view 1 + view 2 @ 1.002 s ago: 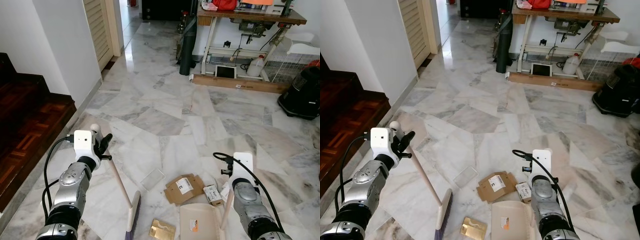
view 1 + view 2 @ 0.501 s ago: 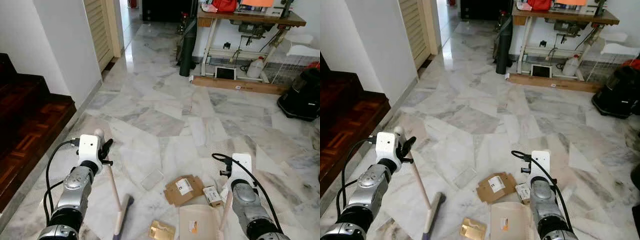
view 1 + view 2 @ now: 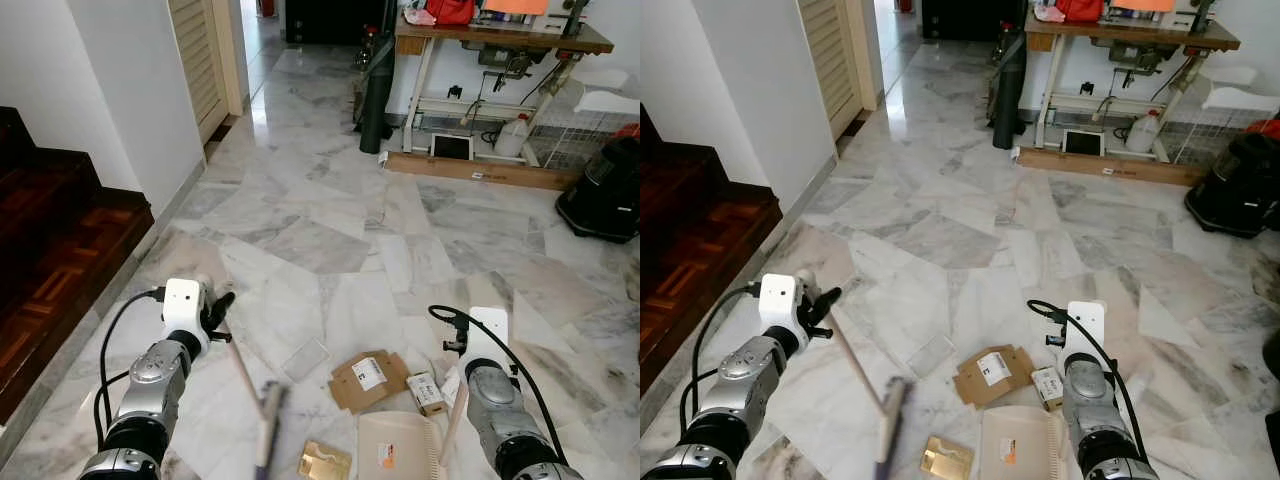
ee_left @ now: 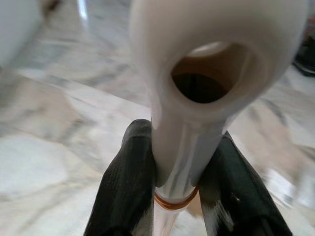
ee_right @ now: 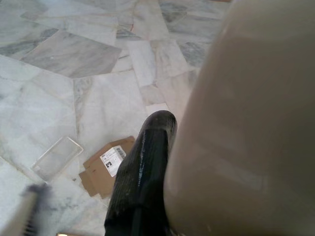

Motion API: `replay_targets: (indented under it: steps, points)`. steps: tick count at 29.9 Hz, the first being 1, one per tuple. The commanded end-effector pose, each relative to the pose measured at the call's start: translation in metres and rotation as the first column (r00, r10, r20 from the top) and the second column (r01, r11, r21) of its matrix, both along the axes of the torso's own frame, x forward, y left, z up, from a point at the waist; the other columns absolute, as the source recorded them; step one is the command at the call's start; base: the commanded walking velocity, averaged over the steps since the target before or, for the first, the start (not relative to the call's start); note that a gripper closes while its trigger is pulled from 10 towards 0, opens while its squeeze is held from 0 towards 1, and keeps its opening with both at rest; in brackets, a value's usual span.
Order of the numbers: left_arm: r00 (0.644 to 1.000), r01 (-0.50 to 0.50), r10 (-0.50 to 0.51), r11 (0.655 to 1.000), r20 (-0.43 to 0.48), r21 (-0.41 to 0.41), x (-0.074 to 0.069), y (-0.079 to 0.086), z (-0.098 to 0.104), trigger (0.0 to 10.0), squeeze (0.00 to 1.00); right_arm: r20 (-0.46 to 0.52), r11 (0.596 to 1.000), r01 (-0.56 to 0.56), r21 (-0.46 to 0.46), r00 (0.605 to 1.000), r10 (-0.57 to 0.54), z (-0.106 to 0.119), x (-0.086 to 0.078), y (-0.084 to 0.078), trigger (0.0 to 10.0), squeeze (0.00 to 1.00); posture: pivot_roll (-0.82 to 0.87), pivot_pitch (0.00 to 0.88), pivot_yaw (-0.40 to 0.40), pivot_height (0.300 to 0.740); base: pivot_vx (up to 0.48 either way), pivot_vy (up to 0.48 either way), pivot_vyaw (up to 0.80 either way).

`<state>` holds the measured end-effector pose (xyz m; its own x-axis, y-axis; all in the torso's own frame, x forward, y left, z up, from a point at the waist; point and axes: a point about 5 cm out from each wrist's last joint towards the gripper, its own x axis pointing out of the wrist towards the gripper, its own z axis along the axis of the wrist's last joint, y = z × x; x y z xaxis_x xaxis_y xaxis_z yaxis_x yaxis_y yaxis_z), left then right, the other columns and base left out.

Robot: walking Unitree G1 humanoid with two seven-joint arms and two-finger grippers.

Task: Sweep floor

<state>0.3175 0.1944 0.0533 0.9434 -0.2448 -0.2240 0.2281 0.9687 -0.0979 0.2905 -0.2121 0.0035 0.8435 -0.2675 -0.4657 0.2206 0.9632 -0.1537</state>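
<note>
My left gripper (image 3: 214, 311) is shut on the top of a pale broom handle (image 4: 183, 123), with a black finger (image 4: 129, 177) on each side of it. The broom slants down to its blurred head (image 3: 267, 425) on the marble floor, just left of the litter. That litter is a clear plastic piece (image 3: 305, 358), a flattened cardboard box (image 3: 368, 377), a small printed box (image 3: 424, 390) and a gold packet (image 3: 325, 460). My right gripper (image 5: 187, 132) is shut on the cream dustpan's handle (image 5: 246, 123). The dustpan (image 3: 400, 445) rests just in front of the litter.
Dark wooden steps (image 3: 50, 260) and a white wall corner (image 3: 130, 90) line the left side. Far ahead stand a workbench (image 3: 500, 40), a rolled black mat (image 3: 375, 95), a wooden plank (image 3: 470, 170) and a black appliance (image 3: 605, 190). Open marble floor lies between.
My left gripper has dropped lower. The broom head went left, then swung back right toward the litter and is now blurred. The dustpan and right arm have barely moved.
</note>
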Motion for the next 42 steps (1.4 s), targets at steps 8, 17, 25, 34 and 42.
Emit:
replay_targets:
  steps: [8,17,25,34,42]
  points:
    - [0.982,0.150,-0.152,0.988,-0.116,-0.025,-0.009,-0.006,-0.015,10.0,0.00,-0.153,0.998,0.023,0.059,0.988,-0.014,-0.026,-0.021,0.003,10.0,0.00,-0.03,0.000,-0.004,0.740,0.000,0.000,0.00]
    - [0.996,0.059,-0.075,0.960,-0.048,-0.274,0.005,-0.015,0.003,10.0,0.00,-0.148,0.998,0.027,0.063,0.989,-0.017,-0.025,-0.020,0.004,10.0,0.00,-0.03,0.000,0.001,0.740,0.000,0.000,0.00]
    - [0.999,0.020,-0.029,0.934,-0.020,-0.357,0.010,-0.009,0.012,10.0,0.00,-0.142,0.997,0.027,0.073,0.990,-0.016,-0.025,-0.020,0.005,10.0,0.00,-0.03,0.000,0.002,0.740,0.000,0.000,0.00]
    - [0.986,-0.065,0.092,0.980,0.137,-0.190,0.013,0.008,0.036,10.0,0.00,-0.144,0.997,0.022,0.077,0.990,-0.010,-0.026,-0.021,0.006,10.0,0.00,-0.02,0.000,-0.001,0.740,0.000,0.000,0.00]
    - [0.995,0.073,-0.074,0.997,0.074,0.007,0.006,0.004,0.027,10.0,0.00,-0.143,0.997,0.015,0.080,0.990,-0.003,-0.025,-0.019,0.009,10.0,0.00,-0.01,0.000,-0.002,0.740,0.000,0.000,0.00]
